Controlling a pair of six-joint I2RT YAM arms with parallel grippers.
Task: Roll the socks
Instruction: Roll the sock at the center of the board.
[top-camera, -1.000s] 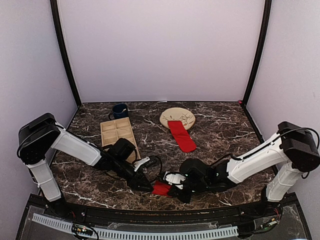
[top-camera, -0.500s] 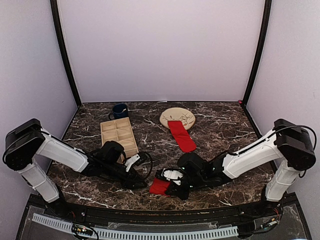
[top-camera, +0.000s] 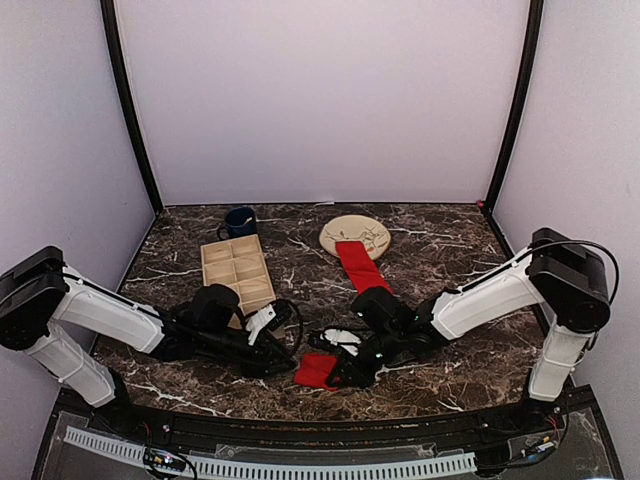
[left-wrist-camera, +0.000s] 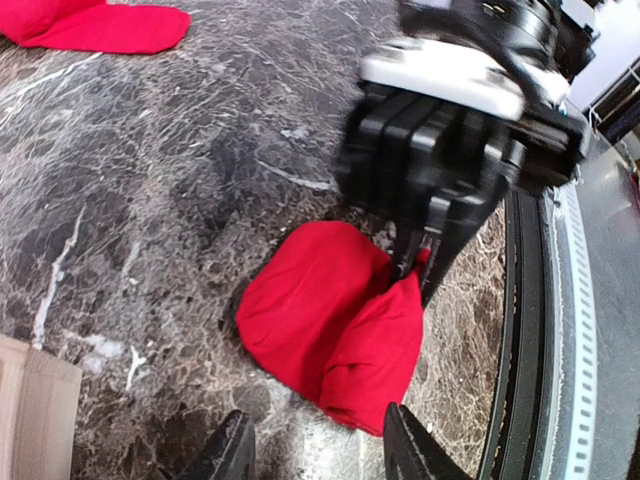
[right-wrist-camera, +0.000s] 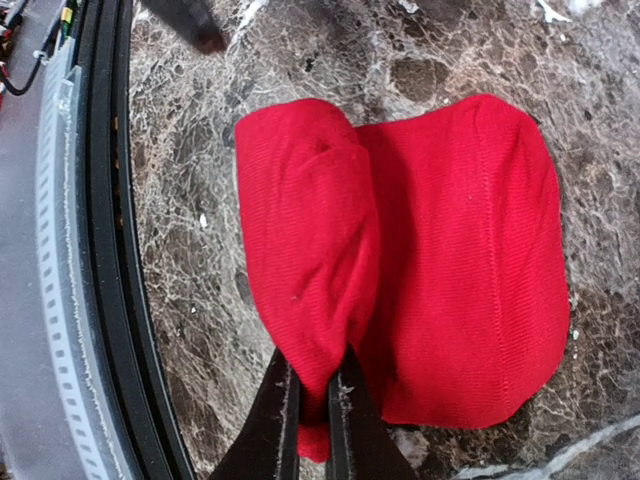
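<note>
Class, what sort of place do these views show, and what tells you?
Probably a robot lab test cell: a left arm and right arm mounted at the marbled table's near edge, plain walls and black posts boxing it in, props like a folded red sock, plate and mug.

A lab test booth: plain walls (top-camera: 320, 100), black frame posts (top-camera: 128, 110), marble-look table (top-camera: 450, 250).

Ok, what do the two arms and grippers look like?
The left arm and right arm match: white tubular links, bulky black joint housings, thin black cables looping near the wrists. The left gripper and right gripper have slim black tapered fingers on black bodies with white trim.
</note>
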